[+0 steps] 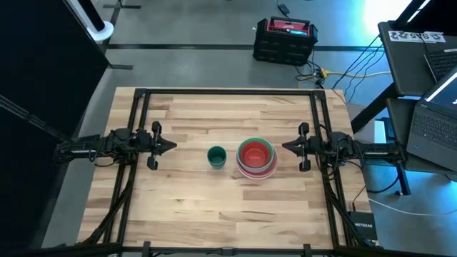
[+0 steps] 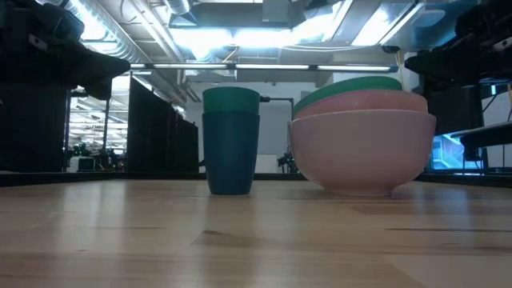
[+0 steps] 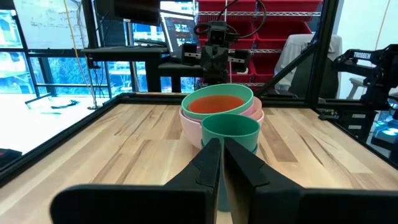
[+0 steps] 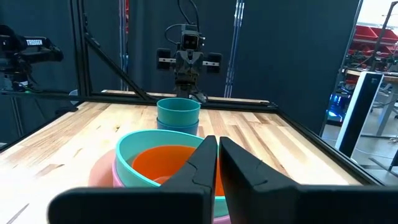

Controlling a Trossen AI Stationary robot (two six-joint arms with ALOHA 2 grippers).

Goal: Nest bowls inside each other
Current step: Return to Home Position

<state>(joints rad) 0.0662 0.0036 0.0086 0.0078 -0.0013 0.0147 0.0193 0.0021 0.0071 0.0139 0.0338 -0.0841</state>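
Note:
Near the table's middle stands a nest of bowls [image 1: 256,158]: a red bowl [image 3: 214,104] inside a green one [image 2: 349,85], inside a pink one [image 2: 364,102], inside a larger pale pink one [image 2: 360,152] that rests on the wood. Just left of it a small green cup [image 1: 216,155] sits inside a small dark blue one [image 2: 230,154]. My left gripper [image 1: 174,145] hovers shut at the table's left, pointing level toward the bowls. My right gripper [image 1: 284,146] hovers shut at the right, level, facing the nest. Both are clear of the bowls.
A black frame [image 1: 228,93] runs along the table's edges. Bare wood lies in front of and behind the bowls. Beyond the far edge stands a black and red case [image 1: 285,39] on the floor; laptops [image 1: 428,86] sit off the right side.

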